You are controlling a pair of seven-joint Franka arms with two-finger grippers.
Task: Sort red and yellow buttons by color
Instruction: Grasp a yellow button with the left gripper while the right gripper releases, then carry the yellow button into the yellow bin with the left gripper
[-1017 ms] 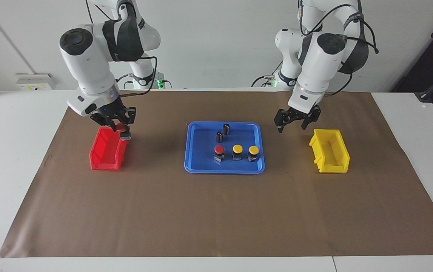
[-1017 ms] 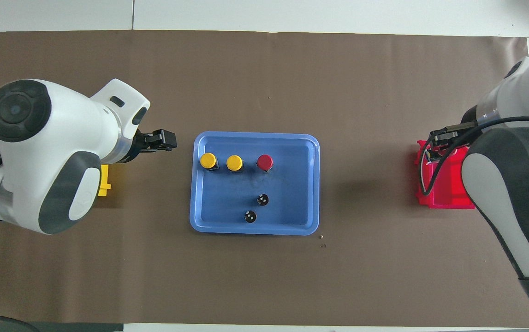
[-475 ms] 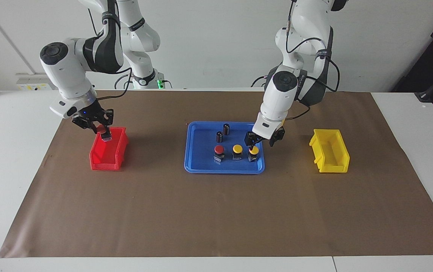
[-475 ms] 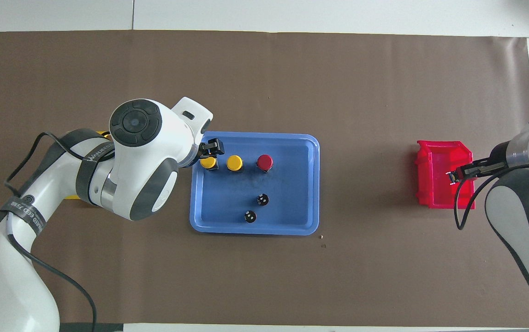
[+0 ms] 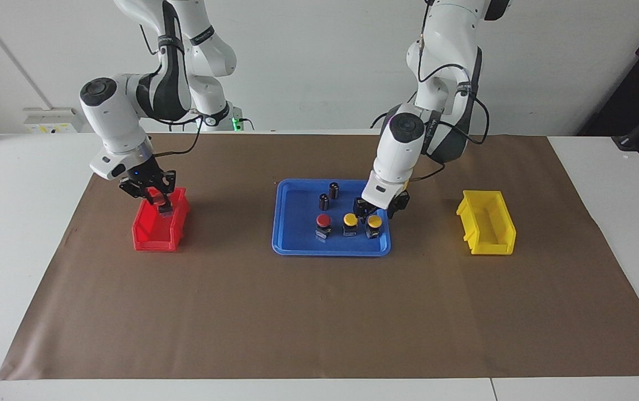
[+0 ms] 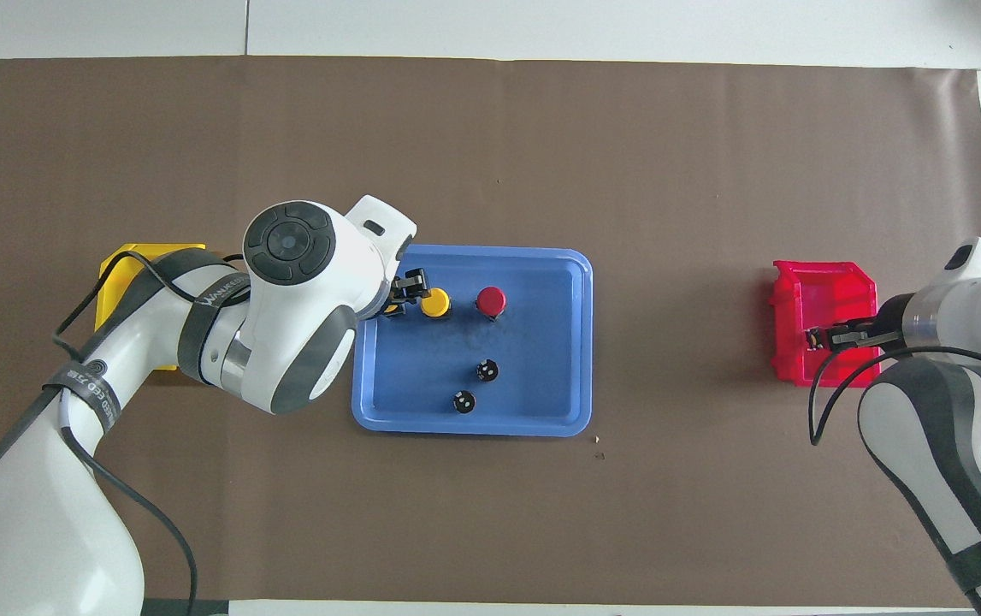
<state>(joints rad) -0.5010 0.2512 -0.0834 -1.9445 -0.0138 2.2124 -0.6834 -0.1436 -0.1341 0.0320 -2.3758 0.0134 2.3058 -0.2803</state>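
Note:
On the blue tray (image 5: 291,245) stand a red button (image 5: 323,221) and two yellow buttons (image 5: 350,220) (image 5: 374,221) in a row. My left gripper (image 5: 377,206) is open and hangs just above the yellow button toward the left arm's end. In the overhead view the left gripper (image 6: 404,296) covers most of that button, beside the other yellow button (image 6: 435,302) and the red one (image 6: 491,300). My right gripper (image 5: 156,196) is shut on a second red button (image 5: 161,203), held low over the red bin (image 5: 152,236). The overhead view shows the right gripper (image 6: 824,340) over the red bin (image 6: 824,282).
Two small dark cylinders (image 5: 333,190) (image 5: 323,201) stand on the tray nearer to the robots than the buttons. A yellow bin (image 5: 489,223) stands toward the left arm's end of the table. Brown paper covers the table.
My left gripper swung from beside the yellow bin to above the yellow buttons on the tray. My right gripper carried the red button from the bin's edge to over its inside.

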